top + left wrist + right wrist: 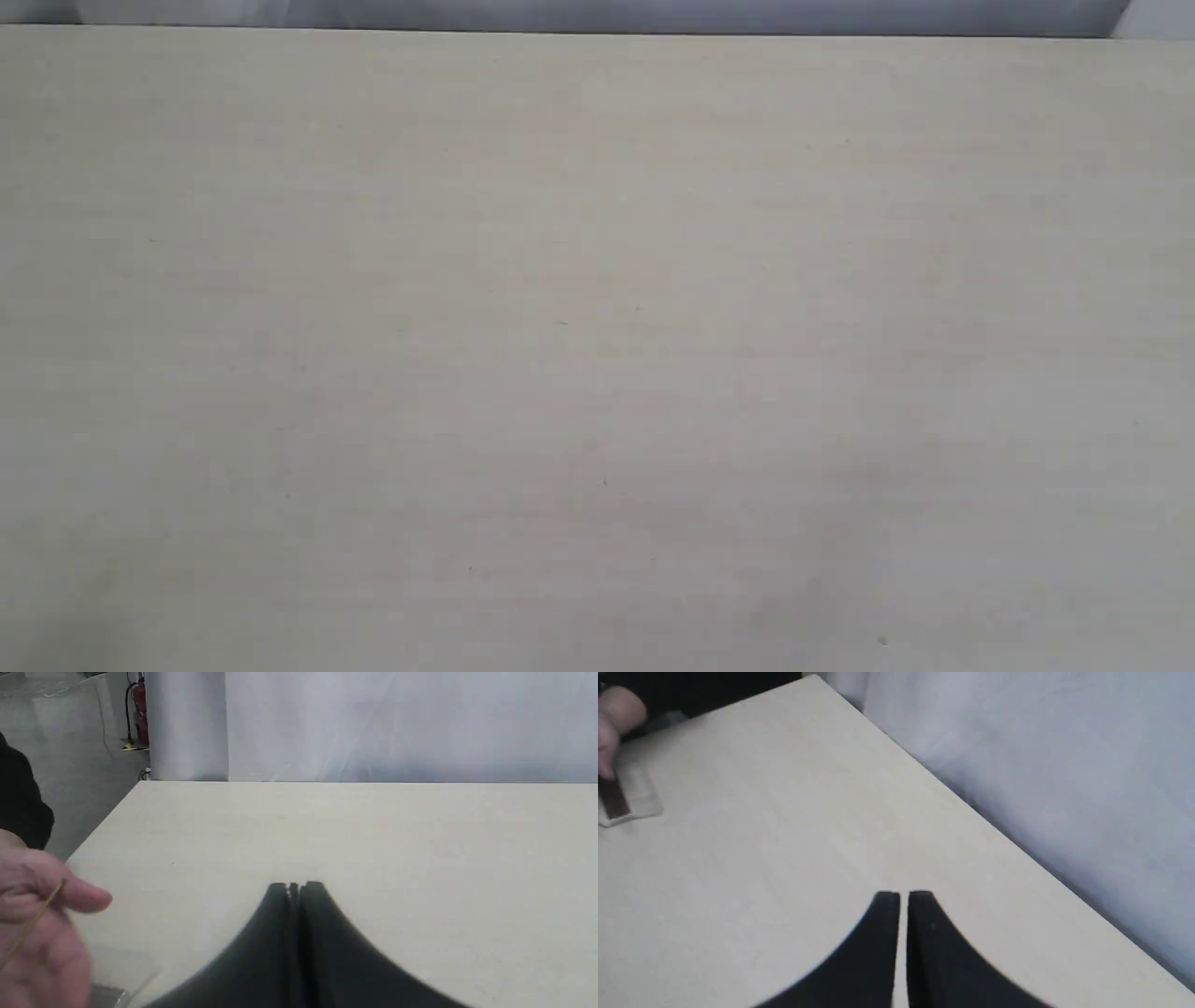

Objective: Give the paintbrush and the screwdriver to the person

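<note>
My left gripper (pixel 295 885) hangs shut over the pale table (pixel 373 835) with nothing in it. My right gripper (pixel 904 895) is shut too, with only a hairline gap between its fingers, and is also empty. The person's hand (pixel 42 924) reaches in at the table's edge and pinches a thin gold-coloured rod (pixel 35 921); too blurred to tell whether it is the screwdriver. Under the hand (pixel 609 723) lies a clear plastic box or tray with a dark item at it. The exterior view shows only bare tabletop.
A white curtain (pixel 397 723) hangs behind the table's far edge. The table corner (pixel 140 784) drops to a grey floor, where a red fire extinguisher (pixel 140 714) stands. The person's dark sleeve (pixel 18 798) is beside the table.
</note>
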`<act>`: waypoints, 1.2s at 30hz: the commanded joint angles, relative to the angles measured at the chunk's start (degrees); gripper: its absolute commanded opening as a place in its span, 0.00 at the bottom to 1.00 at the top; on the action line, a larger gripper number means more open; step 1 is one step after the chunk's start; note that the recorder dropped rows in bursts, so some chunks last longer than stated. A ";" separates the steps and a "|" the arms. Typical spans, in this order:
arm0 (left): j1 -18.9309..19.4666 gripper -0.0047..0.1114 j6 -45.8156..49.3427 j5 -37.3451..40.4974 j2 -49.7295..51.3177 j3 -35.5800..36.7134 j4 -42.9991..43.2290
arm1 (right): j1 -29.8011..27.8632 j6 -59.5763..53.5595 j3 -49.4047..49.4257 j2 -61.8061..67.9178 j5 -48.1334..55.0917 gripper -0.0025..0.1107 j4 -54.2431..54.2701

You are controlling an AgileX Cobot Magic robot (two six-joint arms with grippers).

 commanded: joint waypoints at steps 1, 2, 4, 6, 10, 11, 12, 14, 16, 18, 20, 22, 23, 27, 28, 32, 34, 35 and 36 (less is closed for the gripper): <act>-0.32 0.04 -0.12 -0.64 -0.14 0.12 0.10 | -0.31 13.90 8.40 -8.60 -1.96 0.06 -15.87; -0.32 0.04 -0.12 -0.64 -0.14 0.12 0.10 | -0.31 16.66 9.56 -9.91 2.12 0.06 -17.97; -0.32 0.04 -0.12 -0.64 -0.14 0.12 0.10 | -0.31 21.53 11.88 -13.92 15.52 0.06 -21.33; -0.32 0.04 -0.12 -0.64 -0.14 0.12 0.10 | -0.31 24.17 13.63 -16.15 17.56 0.06 -25.39; -0.32 0.04 -0.12 -0.64 -0.14 0.12 0.10 | -0.31 27.85 18.13 -20.00 13.40 0.06 -30.66; -0.32 0.04 -0.12 -0.64 -0.14 0.12 0.10 | -0.31 27.85 19.60 -20.67 12.22 0.06 -31.22; -0.32 0.04 -0.12 -0.64 -0.14 0.12 0.10 | -0.31 27.85 21.13 -21.41 10.81 0.06 -31.78; -0.32 0.04 -0.12 -0.64 -0.14 0.12 0.10 | -0.31 28.68 24.30 -22.72 7.06 0.06 -32.86; -0.32 0.04 -0.12 -0.64 -0.14 0.12 0.10 | -0.31 30.90 28.63 -24.04 2.47 0.06 -35.17; -0.32 0.04 -0.12 -0.64 -0.14 0.12 0.10 | -3.10 34.28 33.63 -27.09 -4.25 0.06 -36.86; -0.32 0.04 -0.12 -0.64 -0.14 0.12 0.10 | -7.97 37.39 41.12 -31.34 -16.53 0.06 -35.66; -0.32 0.04 -0.12 -0.64 -0.14 0.12 0.10 | -13.66 39.70 49.34 -36.36 -28.72 0.06 -35.16; -0.32 0.04 -0.12 -0.64 -0.14 0.12 0.10 | -16.98 39.85 53.32 -39.33 -33.82 0.06 -35.26; -0.32 0.04 -0.12 -0.54 -0.14 0.12 -0.29 | -28.23 39.85 66.50 -49.95 -43.85 0.06 -35.26; -0.32 0.04 -0.12 -0.54 -0.14 0.12 -0.29 | -30.26 39.85 69.52 -52.17 -44.14 0.06 -35.26; -0.32 0.04 -0.12 -0.54 -0.14 0.12 -0.29 | -35.66 39.29 78.99 -59.35 -46.33 0.06 -35.26; -0.32 0.04 -0.12 -0.54 -0.14 0.12 -0.29 | -38.63 39.29 83.50 -63.41 -49.48 0.06 -35.26; -0.32 0.04 -0.12 -0.54 -0.14 0.12 -0.29 | -40.14 39.17 85.14 -65.14 -50.78 0.06 -35.26; -0.32 0.04 -0.12 -0.54 -0.14 0.12 -0.29 | -41.65 39.17 86.91 -67.31 -52.41 0.06 -35.80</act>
